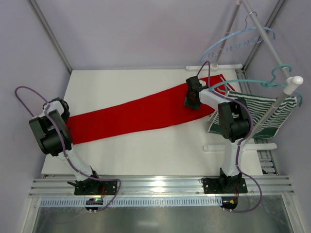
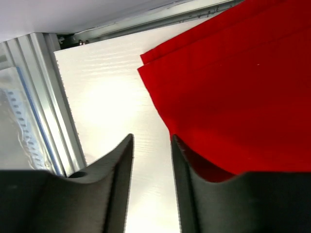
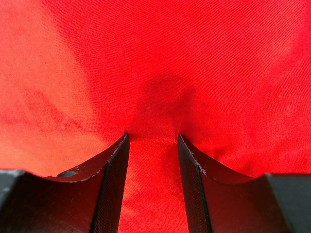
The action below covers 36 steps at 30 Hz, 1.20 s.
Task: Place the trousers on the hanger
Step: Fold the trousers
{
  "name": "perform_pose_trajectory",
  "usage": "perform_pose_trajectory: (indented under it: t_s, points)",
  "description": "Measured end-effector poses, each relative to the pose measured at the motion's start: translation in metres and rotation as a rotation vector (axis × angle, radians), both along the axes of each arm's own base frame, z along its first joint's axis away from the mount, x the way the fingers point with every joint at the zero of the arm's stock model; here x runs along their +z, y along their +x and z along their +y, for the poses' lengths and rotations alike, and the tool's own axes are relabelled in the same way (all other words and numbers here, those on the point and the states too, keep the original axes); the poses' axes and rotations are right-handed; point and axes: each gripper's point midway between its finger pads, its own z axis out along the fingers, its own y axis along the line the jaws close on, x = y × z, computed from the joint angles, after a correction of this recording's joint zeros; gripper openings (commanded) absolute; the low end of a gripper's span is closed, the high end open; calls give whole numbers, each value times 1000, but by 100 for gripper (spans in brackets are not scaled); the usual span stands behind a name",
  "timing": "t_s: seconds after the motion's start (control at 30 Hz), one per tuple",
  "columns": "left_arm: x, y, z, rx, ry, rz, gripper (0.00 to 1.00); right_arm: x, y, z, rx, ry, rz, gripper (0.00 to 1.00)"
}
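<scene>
The trousers (image 1: 141, 114) lie flat across the table (image 1: 146, 155). The left gripper (image 2: 151, 160) stands narrowly parted beside the hem — empty. The right gripper (image 3: 152, 145) presses the cloth, not pinching. The hanger (image 1: 233, 41) hangs on 1 rail (image 1: 272, 46).

Even, bright light is flooding the overhead view; the table (image 1: 146, 145) is reading crisp white, with only faint shadows lying under the arms. A small glare is gleaming on the near metal rail (image 1: 160, 183). In the right wrist view a soft round shadow is sitting on the trousers (image 3: 160, 97) — the dark jaws are blurring close up; the left wrist view's table is washing out.
</scene>
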Motion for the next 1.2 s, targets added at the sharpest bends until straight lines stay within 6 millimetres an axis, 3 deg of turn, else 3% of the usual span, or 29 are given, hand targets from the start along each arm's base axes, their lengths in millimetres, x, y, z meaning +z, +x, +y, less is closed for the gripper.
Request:
perform_pose_trajectory:
  t_s: [0.1,0.3,0.7,0.87,0.97,1.07,1.13,1.17,1.2]
  points:
    - [3,-3,-1,13,7,-3,53,0,0,0,0,0,0,48]
    - [-6,-8,-9,15,-10,-29,60,0,0,-1,1,-2,0,48]
    - [-16,-10,-16,10,-40,-69,58,1,-5,9,128,33,-20,52]
    - [-20,-4,-16,-7,-52,-72,37,8,-14,30,218,82,-20,59]
    - [-22,2,-16,-33,-59,-74,21,22,-24,49,289,104,-43,63]
    - [-25,7,-17,-55,-76,-90,15,44,-30,67,346,128,-85,64]
    - [-25,8,-18,-67,-84,-95,21,59,-32,76,378,141,-115,64]
    - [-25,9,-18,-76,-87,-91,33,64,-32,79,386,147,-126,64]
    - [-24,8,-18,-88,-86,-82,39,69,-31,81,393,153,-136,64]
